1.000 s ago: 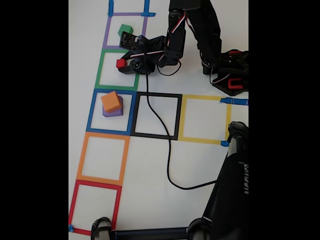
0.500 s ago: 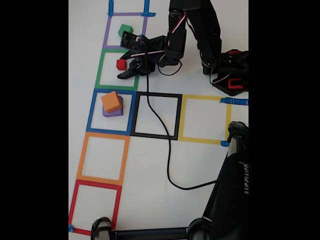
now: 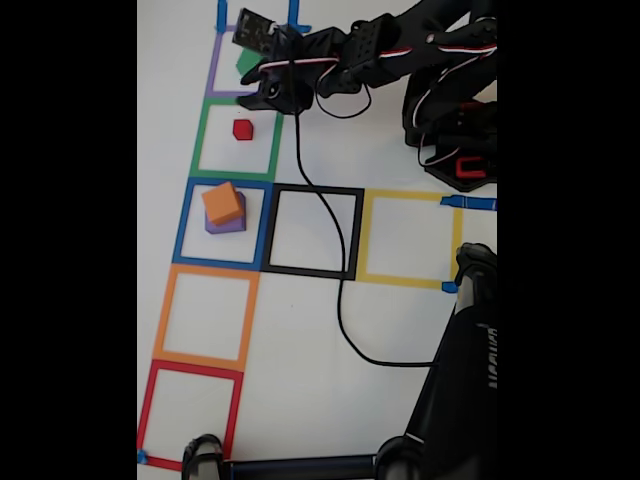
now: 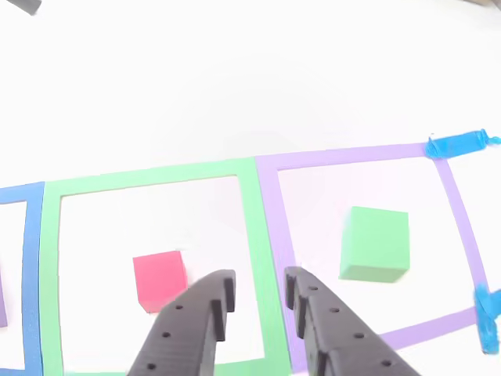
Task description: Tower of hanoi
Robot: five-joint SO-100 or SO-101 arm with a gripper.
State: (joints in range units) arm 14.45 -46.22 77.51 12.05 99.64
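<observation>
The red cube point(image 3: 242, 129) rests alone inside the green tape square, and the other view has it point(image 4: 160, 280) just left of my fingers. The green cube point(image 3: 245, 63) stands in the purple tape square, partly hidden under my arm, and is plain in the other view point(image 4: 376, 243). Inside the blue square the orange cube point(image 3: 222, 203) sits on the purple cube point(image 3: 230, 226). My gripper point(image 3: 256, 88) point(image 4: 258, 286) hovers over the tape line between the green and purple squares, open a little with nothing between its fingers.
A black cable point(image 3: 338, 290) trails from the arm across the black tape square point(image 3: 312, 231). The arm's base point(image 3: 458, 140) stands at the right edge. A black stand point(image 3: 460, 380) fills the lower right. Yellow, orange and red tape squares hold nothing.
The gripper opened and let go of the red cube in the green square, then lifted and swung up toward the purple square with the green cube.
</observation>
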